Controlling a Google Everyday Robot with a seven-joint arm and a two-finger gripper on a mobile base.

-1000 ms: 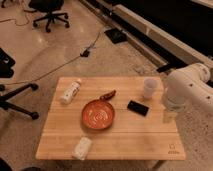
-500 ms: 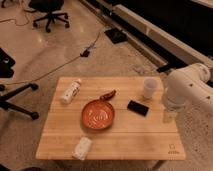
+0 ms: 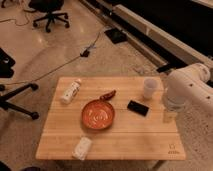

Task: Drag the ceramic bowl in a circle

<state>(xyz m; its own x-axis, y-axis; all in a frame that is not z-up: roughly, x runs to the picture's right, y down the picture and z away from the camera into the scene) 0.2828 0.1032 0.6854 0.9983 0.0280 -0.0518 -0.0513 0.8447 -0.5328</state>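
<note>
Delta: nothing moved versus a second ago; arm, bowl and clutter all sit where they were.
Counter: pale slatted wooden counter (image 3: 60, 142) carries everything. Bare wood around the middle, so room for a circular drag looks adequate.
Arm: bulky white robot arm (image 3: 192, 87) comes in from the right over the counter's right edge, well apart from the target. Reads as a standoff pose before the approach.
Bowl: round shallow glossy orange-red ceramic bowl (image 3: 98, 114), upright near counter centre, slightly left. Pale whitish swirls inside, widest item there, untouched.
Gripper: gripper (image 3: 170, 114) hangs below the arm at the right edge, near the cup. Jaws spread, nothing between them.
Bottle: white plastic bottle (image 3: 71, 91) lying on its side, up-left of the bowl, near.
Phone: flat black rectangular device (image 3: 137, 107), right of the bowl, between it and the gripper. Likely in the sweep path.
Cup: clear plastic cup (image 3: 149, 88), upright, back right, beside the arm.
Packet: small white packet (image 3: 82, 148) at the front edge, below the bowl.
Red bit: small dark-red chilli-shaped object (image 3: 108, 95), just beside the bowl's far rim. Tightest clearance for a circle.
Stage: drag not yet begun; reach to the rim comes first, my read.
</note>
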